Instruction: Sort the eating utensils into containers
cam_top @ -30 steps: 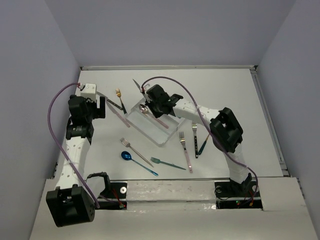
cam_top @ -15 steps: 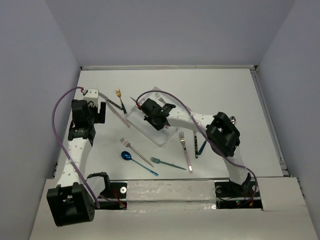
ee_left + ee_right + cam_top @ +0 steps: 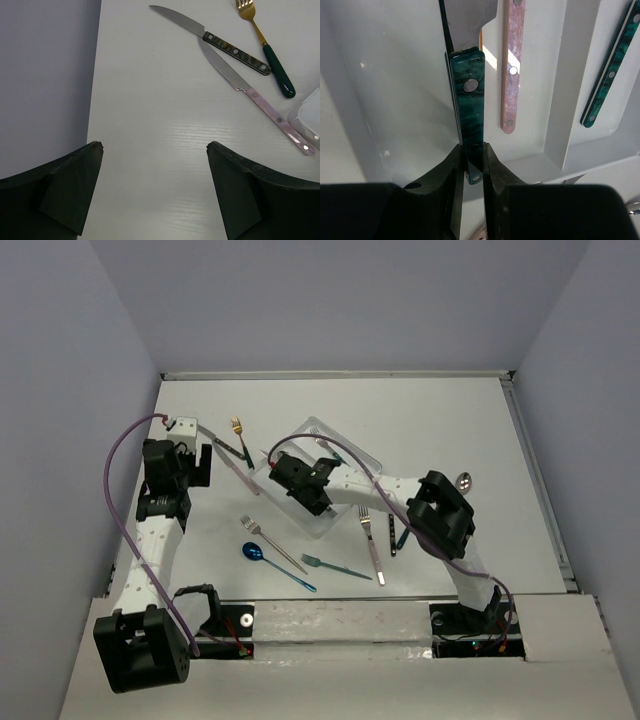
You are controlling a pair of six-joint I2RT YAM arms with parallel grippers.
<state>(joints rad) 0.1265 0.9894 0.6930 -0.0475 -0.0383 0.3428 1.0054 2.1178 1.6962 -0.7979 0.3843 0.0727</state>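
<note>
At white tray (image 3: 385,90): right pincer (image 3: 472,160) grips marbled teal knife (image 3: 469,95).

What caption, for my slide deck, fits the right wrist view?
Right gripper pinches a teal-handled utensil over the white tray, beside a pink handle.

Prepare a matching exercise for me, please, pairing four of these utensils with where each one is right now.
Things:
1. blue spoon
2. gold-headed fork
3. pink-handled knife
4. teal-handled knife

Places:
A. clamped between the right jaws
B. handle end by the tray corner
C. on the table, nearest the edge where the arms are bolted
D. farthest of the four from that edge

Pairs: 1-C, 2-D, 3-B, 4-A
</note>
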